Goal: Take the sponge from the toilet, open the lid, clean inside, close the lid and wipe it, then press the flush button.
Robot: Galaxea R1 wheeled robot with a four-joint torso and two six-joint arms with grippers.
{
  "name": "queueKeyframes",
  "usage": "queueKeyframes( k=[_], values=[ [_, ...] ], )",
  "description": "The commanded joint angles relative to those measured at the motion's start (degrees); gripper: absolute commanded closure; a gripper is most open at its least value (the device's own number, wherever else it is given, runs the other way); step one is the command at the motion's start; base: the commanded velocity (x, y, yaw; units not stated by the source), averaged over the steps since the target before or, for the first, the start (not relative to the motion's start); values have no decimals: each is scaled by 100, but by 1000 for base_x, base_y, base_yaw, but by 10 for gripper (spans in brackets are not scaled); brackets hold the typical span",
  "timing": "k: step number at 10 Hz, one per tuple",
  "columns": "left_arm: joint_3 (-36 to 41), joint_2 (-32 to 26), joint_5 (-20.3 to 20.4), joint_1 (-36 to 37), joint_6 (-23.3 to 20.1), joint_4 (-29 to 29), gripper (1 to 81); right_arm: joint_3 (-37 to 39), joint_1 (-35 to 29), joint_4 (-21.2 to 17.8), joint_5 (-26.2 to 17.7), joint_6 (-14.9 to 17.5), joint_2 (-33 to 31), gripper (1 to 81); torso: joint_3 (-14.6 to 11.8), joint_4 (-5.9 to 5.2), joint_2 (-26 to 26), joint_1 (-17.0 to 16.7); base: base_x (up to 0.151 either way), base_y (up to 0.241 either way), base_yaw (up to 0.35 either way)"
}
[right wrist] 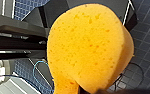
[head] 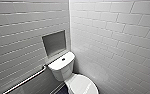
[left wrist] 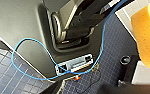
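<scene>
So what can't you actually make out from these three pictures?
1. Head view: the toilet is cut off by the bottom edge, so the front of the lid is missing.
2. Head view: the flush button is a tiny dark dot, too small to show any detail.
3. Right wrist view: the sponge hides whatever holds it.
4. Left wrist view: the sponge is cut off by the picture's edge.

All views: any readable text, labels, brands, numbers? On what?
None readable.
No print seen on the toilet, flush button or sponge.
The pale panel on the robot's body has dark marks, too blurred to read.
</scene>
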State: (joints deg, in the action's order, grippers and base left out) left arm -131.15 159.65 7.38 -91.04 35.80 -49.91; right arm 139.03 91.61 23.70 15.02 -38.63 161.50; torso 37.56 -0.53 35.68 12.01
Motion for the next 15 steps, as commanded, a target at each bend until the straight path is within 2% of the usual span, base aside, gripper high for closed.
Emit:
queueKeyframes(
  k=[1,2,7,8,10,12,13,14,15],
  values=[
    [28,-20,-228,-15,-30,7,10,114,-15,152,-280,14,43,811,0,0,-538,-345,0,0,0],
    [19,-11,-228,-6,-30,7,10,158,-15,170,-280,5,69,811,-297,0,-748,-483,0,0,0],
    [-8,6,-245,-6,-30,-10,10,167,-15,179,-280,5,69,811,-1137,0,-1734,-1119,0,0,0],
    [-121,33,-245,-6,-30,-1,10,228,-33,170,-315,14,113,811,-804,0,-1366,-888,0,0,0],
    [-816,279,-245,-7,-21,16,10,677,-33,161,-482,5,385,811,-1031,0,-1790,-1095,0,0,0],
    [-1552,672,-297,-15,-21,16,10,1342,-7,48,-886,-29,832,811,-1073,0,-1941,-1141,0,0,0],
    [-1695,780,-447,-15,-12,51,10,1520,63,-164,-869,5,957,811,-1086,0,-1963,-1150,0,0,0],
    [-1792,885,-571,-15,23,271,10,1722,117,-665,-816,514,1089,811,-1086,0,-1947,-1152,0,0,0],
    [-1870,938,-641,-15,-20,428,10,1775,99,-1519,-833,1500,1184,811,-1089,0,-1947,-1154,0,0,0]
  ],
)
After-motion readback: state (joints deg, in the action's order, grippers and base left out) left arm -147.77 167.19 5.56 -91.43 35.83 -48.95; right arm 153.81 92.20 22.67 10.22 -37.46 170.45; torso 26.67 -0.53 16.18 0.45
